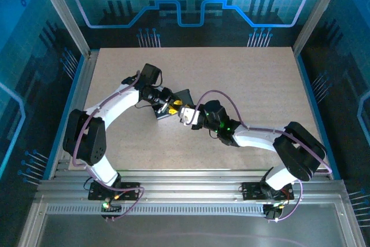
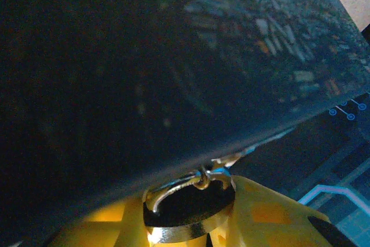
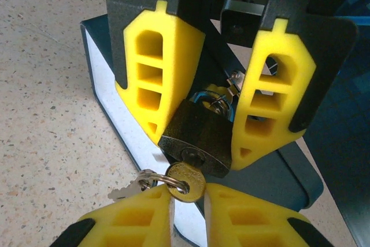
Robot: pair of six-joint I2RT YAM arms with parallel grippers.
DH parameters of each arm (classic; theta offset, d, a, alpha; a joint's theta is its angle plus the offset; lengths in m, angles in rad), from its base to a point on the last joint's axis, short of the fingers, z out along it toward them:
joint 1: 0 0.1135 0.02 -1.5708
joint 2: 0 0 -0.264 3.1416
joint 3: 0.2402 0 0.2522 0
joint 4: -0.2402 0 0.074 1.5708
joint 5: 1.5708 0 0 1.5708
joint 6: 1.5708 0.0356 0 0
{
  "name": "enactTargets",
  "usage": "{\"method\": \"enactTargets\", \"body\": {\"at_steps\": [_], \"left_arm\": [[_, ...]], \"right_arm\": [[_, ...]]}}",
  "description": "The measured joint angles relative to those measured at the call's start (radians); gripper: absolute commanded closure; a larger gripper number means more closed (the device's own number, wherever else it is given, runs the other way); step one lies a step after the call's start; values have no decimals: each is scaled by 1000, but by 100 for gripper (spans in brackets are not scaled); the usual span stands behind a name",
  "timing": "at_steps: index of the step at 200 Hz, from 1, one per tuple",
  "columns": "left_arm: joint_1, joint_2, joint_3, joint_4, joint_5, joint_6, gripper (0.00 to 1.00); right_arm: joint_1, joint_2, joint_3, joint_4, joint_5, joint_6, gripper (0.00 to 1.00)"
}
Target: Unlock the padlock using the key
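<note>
Here, the dark box (image 3: 287, 184) lies on the speckled table (image 3: 46, 114), and both arms meet just over it. The padlock (image 3: 198, 135) is held above the box's white side face, its keyhole turned to the right wrist camera. The left gripper (image 3: 200, 146) pinches the padlock body, one yellow finger (image 3: 151, 79) pressed on each side of it. In the left wrist view the shackle (image 2: 173, 192) rises between the same fingers, close under the box's dark surface. The key (image 3: 186, 181) sits in the keyhole, its round brass head just in front of the box's lower edge. A small ring (image 3: 151, 179) hangs from the head. The right gripper (image 3: 189, 198) has its fingertips close on both sides of the key head; whether they already press it, I cannot tell
</note>
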Motion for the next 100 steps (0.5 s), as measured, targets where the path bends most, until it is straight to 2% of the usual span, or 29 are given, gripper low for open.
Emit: {"method": "enactTargets", "body": {"at_steps": [69, 100], "left_arm": [[1, 0, 0, -2, 0, 0, 100], [1, 0, 0, -4, 0, 0, 100]], "right_arm": [[27, 0, 12, -20, 55, 0, 79], [42, 0, 20, -34, 83, 2, 83]]}}
